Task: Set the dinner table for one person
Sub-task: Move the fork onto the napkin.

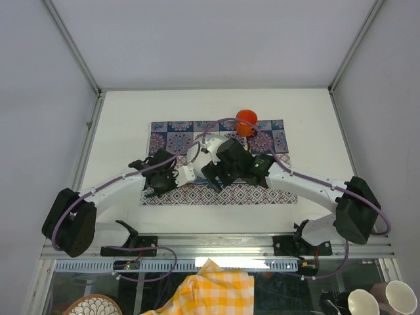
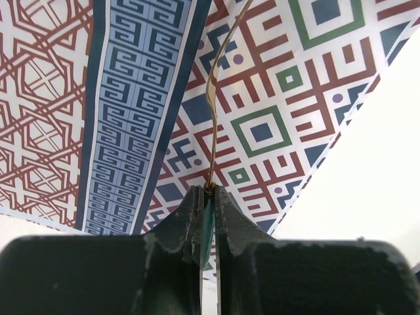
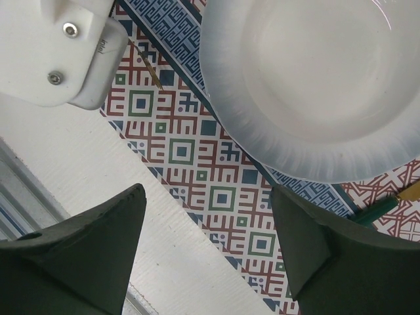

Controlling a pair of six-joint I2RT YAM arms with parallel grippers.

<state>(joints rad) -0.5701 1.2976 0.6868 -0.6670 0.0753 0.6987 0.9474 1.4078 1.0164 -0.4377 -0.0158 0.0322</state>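
With your left gripper (image 2: pixel 209 193) pinching the green handle of a thin gold-stemmed utensil (image 2: pixel 220 85) over the patterned tile-print cloth (image 2: pixel 138 98) on the white rectangular dinner table (image 1: pixel 121 121), and your right gripper (image 3: pixel 209 193) spread beside the round white plate (image 3: pixel 315 79), the slim stem may swivel and land crooked.

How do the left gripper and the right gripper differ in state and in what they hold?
The left gripper is shut on a thin green-and-gold utensil; the right gripper is open and holds nothing. Ahead of the left gripper lies mostly patterned cloth; ahead of the right gripper lies the white plate. Both are dark and hang over the same cloth.
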